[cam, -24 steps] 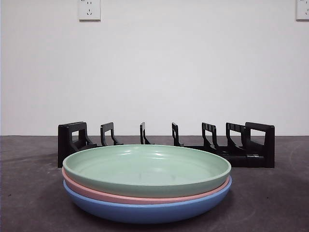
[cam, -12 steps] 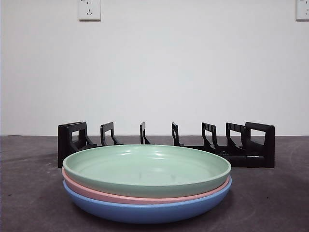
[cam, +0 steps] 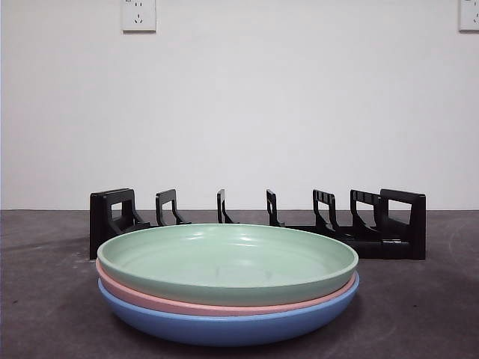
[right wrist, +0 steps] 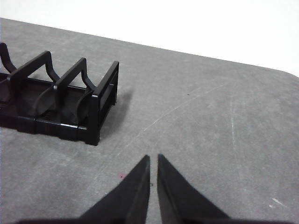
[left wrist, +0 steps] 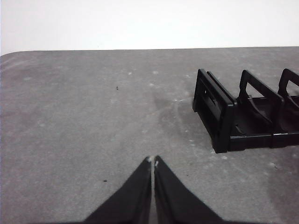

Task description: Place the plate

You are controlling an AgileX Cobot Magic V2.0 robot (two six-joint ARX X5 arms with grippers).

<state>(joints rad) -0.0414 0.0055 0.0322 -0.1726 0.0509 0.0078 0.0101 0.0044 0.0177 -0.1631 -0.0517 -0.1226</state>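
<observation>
Three plates are stacked near the front of the table: a green plate [cam: 224,262] on top, a pink plate [cam: 150,298] under it, a blue plate [cam: 224,327] at the bottom. Behind them stands an empty black plate rack [cam: 258,222] with several upright dividers. The rack's left end shows in the left wrist view [left wrist: 243,112], its right end in the right wrist view [right wrist: 60,100]. My left gripper [left wrist: 153,161] is shut and empty above bare table, to the left of the rack. My right gripper [right wrist: 153,157] is shut and empty, to the right of the rack. Neither arm shows in the front view.
The grey table [cam: 419,307] runs back to a white wall with two sockets [cam: 138,15]. The table's rounded far corners show in both wrist views.
</observation>
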